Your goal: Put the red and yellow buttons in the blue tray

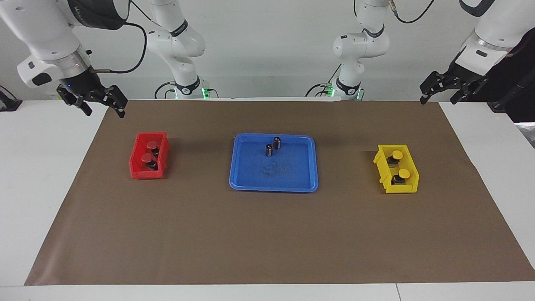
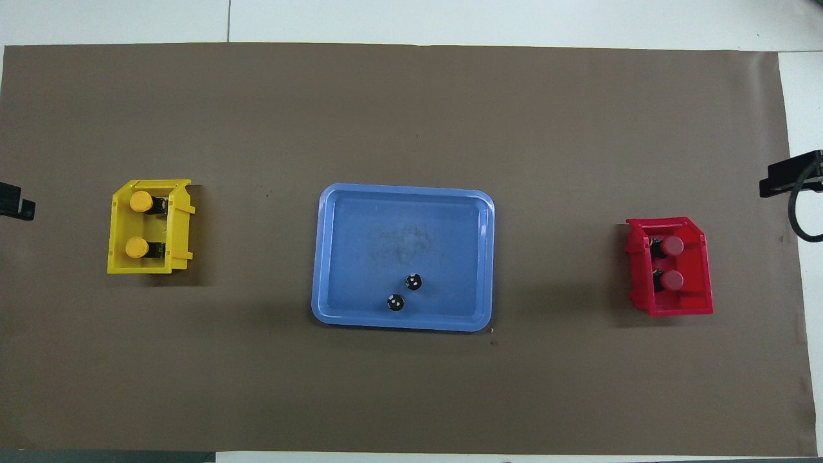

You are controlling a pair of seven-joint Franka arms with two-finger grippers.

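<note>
Both arms are shown well only in the facing view; the overhead view holds only a bit of each gripper. There the right gripper (image 1: 102, 101) is held in the air over the brown mat's (image 1: 267, 234) edge nearest the robots, at the right arm's end, its fingers spread with nothing between them. The left gripper (image 1: 453, 88) hangs likewise over the table's corner at the left arm's end, fingers parted and empty.

The two red-capped push buttons (image 1: 149, 156) are seated in the small red plastic bin (image 1: 138, 161), well apart from the right gripper. The two yellow-capped push buttons (image 1: 399, 165) are seated in the small yellow plastic bin (image 1: 382, 167), well apart from the left gripper.

The flat rectangular blue plastic tray (image 1: 273, 184) lies between the bins; two dark capless cylinders (image 1: 272, 146) stand in it near its rim nearest the robots. The rest of the tray's floor is left bare, and open mat lies between tray and each bin.
</note>
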